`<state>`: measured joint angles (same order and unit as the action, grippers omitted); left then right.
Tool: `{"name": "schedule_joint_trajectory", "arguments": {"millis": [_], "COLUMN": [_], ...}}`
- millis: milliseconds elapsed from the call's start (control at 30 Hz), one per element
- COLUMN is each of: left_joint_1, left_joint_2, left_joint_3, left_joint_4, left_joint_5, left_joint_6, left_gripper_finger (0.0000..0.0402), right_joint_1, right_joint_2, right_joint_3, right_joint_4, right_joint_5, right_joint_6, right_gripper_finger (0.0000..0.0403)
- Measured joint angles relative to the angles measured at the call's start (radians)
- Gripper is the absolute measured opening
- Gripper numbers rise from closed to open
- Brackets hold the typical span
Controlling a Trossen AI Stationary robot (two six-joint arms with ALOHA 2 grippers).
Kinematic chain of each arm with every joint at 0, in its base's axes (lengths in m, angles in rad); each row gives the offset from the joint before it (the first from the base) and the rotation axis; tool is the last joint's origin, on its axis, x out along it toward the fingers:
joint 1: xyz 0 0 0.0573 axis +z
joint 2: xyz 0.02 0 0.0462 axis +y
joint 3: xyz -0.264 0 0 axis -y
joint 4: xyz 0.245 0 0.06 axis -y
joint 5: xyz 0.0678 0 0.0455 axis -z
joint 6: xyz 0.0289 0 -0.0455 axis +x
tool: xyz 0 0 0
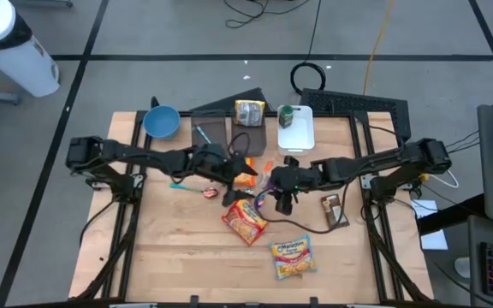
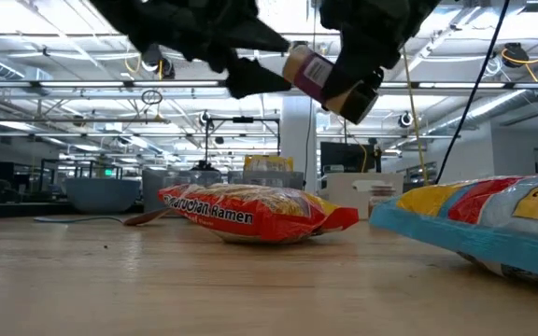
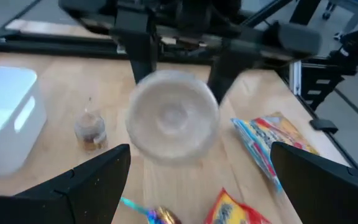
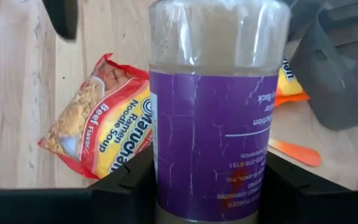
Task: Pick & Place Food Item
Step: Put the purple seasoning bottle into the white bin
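Clear jar (image 4: 219, 93), purple label (white print), brownish contents

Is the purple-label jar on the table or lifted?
Lifted. The low view shows the jar tilted, well above the table, clamped in the right gripper; the left gripper faces its base, open.

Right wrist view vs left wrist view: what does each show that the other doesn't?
Right wrist only: the jar's purple label, the right gripper shut on the jar, and an orange utensil on the table. Left wrist only: the jar's round base end-on, the open left gripper facing it, a white container and a small spice bottle. Both: the jar and a ramen packet.
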<state>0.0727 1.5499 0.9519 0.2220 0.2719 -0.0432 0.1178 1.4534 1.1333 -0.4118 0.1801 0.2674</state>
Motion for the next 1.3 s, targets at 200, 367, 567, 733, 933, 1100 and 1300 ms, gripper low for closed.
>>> {"name": "schedule_joint_trajectory", "arguments": {"millis": [200, 367, 567, 733, 933, 1100, 1300], "left_joint_1": [0.001, 0.000, 0.000, 0.000, 0.000, -0.001, -0.001], "left_joint_2": [0.072, 0.119, 0.163, 0.164, 0.164, 0.164, 0.164], "left_joint_3": [0.108, 0.163, 0.201, 0.202, 0.202, 0.202, 0.202], "left_joint_4": [-0.038, -0.079, -0.100, -0.101, -0.101, -0.100, -0.099], "left_joint_5": [0.054, 0.061, 0.088, 0.089, 0.087, 0.087, 0.087], "left_joint_6": [0.024, 0.023, 0.022, 0.023, 0.034, 0.042, 0.043], "left_gripper_finger": [0.0397, 0.0397, 0.0397, 0.0397, 0.0397, 0.0375, 0.0300], "right_joint_1": [0.038, 0.057, 0.068, 0.067, 0.068, 0.067, 0.067], "right_joint_2": [0.001, 0.001, 0.001, 0.001, 0.001, 0.001, 0.001], "right_joint_3": [0.001, 0.001, 0.001, 0.001, 0.001, 0.001, 0.001], "right_joint_4": [-0.011, -0.011, -0.003, -0.003, -0.003, -0.003, -0.004], "right_joint_5": [0.001, 0.017, 0.033, 0.033, 0.033, 0.033, 0.034], "right_joint_6": [-0.004, -0.011, -0.022, -0.022, -0.021, -0.021, -0.021], "right_gripper_finger": [0.0177, 0.0177, 0.0177, 0.0177, 0.0177, 0.0177, 0.0177]}}
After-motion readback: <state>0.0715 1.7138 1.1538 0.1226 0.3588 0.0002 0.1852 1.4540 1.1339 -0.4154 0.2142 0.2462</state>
